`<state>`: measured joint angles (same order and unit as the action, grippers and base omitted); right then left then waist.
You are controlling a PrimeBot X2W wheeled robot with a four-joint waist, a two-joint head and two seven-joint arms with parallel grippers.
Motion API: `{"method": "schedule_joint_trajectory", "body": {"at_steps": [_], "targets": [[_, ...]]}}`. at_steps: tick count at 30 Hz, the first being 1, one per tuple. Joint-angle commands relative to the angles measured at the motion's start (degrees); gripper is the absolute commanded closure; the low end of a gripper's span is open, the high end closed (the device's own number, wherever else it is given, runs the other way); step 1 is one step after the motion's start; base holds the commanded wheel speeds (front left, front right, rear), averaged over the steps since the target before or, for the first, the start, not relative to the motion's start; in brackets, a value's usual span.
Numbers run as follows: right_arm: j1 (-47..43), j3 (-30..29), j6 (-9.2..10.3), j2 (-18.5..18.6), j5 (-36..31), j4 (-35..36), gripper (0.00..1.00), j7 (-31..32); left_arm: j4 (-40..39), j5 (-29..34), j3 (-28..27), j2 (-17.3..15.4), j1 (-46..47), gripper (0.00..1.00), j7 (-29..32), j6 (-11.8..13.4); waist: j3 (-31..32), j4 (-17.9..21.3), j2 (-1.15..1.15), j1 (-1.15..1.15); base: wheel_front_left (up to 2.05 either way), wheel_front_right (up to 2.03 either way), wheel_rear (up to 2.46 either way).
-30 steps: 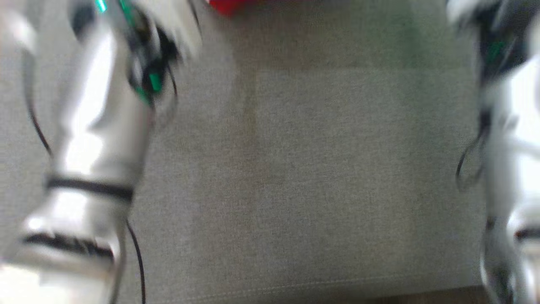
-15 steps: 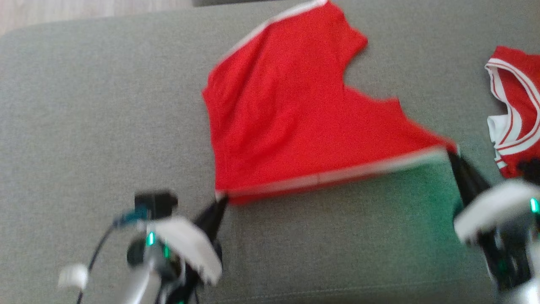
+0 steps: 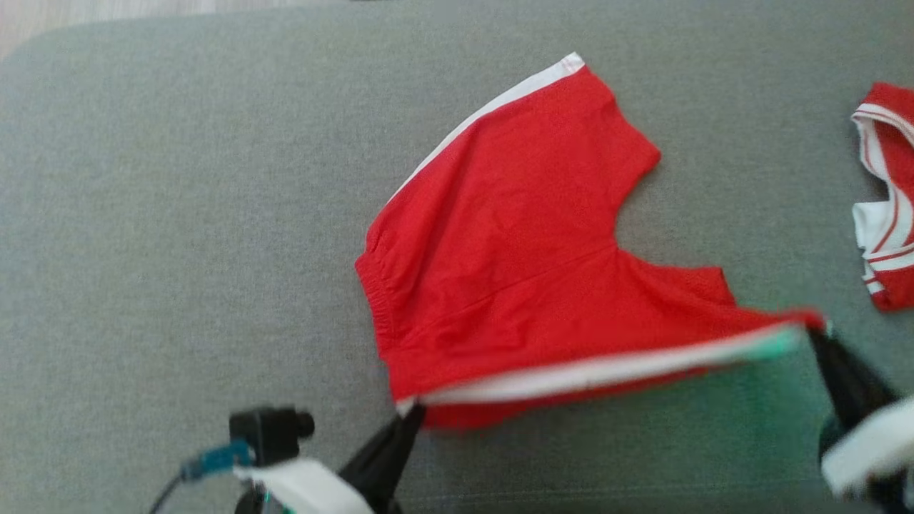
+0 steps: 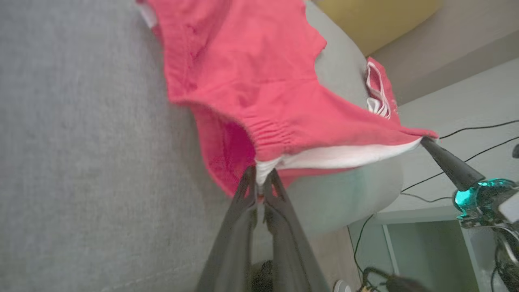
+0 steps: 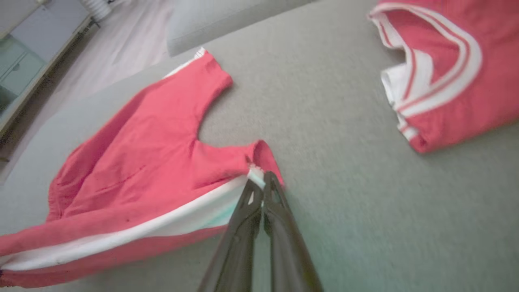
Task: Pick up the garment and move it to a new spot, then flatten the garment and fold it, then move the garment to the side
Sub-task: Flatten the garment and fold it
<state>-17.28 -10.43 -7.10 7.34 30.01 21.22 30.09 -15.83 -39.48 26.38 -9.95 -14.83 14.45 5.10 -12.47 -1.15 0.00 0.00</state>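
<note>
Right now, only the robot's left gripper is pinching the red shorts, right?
Not only the left: the right gripper pinches the red shorts too, at the far end from the left gripper. The head view shows both.

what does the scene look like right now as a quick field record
garment: red fabric shorts with white side stripe, near edge lifted
surface: grey woven couch cushion
left gripper: fingers shut on the waistband corner
right gripper: fingers shut on the leg-hem corner
stretched edge: white stripe taut between both grippers
other item: red top with white trim, at right, apart from the shorts
</note>
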Motion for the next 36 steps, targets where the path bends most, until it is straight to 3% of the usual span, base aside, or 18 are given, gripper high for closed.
{"method": "schedule_joint_trajectory", "body": {"at_steps": [1, 5, 9, 16, 25, 36], "targets": [[7.2, 0.9, -0.39, 2.4, -0.7, 2.1, 1.0, 1.0, -3.5, -0.9, -2.2, 0.5, 4.4, 1.0, 0.7, 0.2, -1.3, -0.6, 0.0, 0.0, 0.0, 0.0, 0.0], [19.5, 2.5, -0.39, 4.1, -0.7, -1.9, 1.0, 4.1, -5.1, -2.6, -3.0, 2.0, 9.7, 1.0, 2.3, 0.2, -3.4, -2.2, 0.0, 0.0, 0.0, 0.0, 0.0], [34.3, 3.6, -0.39, 6.5, -0.8, -10.1, 1.0, 8.4, -4.7, -4.8, -2.1, 4.8, 17.8, 1.0, 3.3, -0.2, -6.3, -6.3, 0.0, 0.0, 0.0, 0.0, 0.0], [49.3, 7.7, -0.39, 9.7, -1.1, -20.8, 1.0, 12.6, 4.1, -6.0, -2.0, 6.6, 28.4, 1.0, 1.2, 2.1, -10.6, -11.8, 0.0, 0.0, 0.0, 0.0, 0.0], [60.3, 10.3, -0.39, 11.7, -4.6, -33.0, 1.0, 10.5, 15.8, -11.7, 1.8, 7.0, 39.2, 1.0, -3.5, 2.8, -13.5, -15.0, 0.0, 0.0, 0.0, 0.0, 0.0], [66.8, 12.9, -0.39, 12.1, -5.3, -43.5, 1.0, 4.3, 25.8, -16.5, 7.8, 7.1, 47.1, 1.0, -10.2, 4.2, -14.9, -15.8, 0.0, 0.0, 0.0, 0.0, 0.0]]}}
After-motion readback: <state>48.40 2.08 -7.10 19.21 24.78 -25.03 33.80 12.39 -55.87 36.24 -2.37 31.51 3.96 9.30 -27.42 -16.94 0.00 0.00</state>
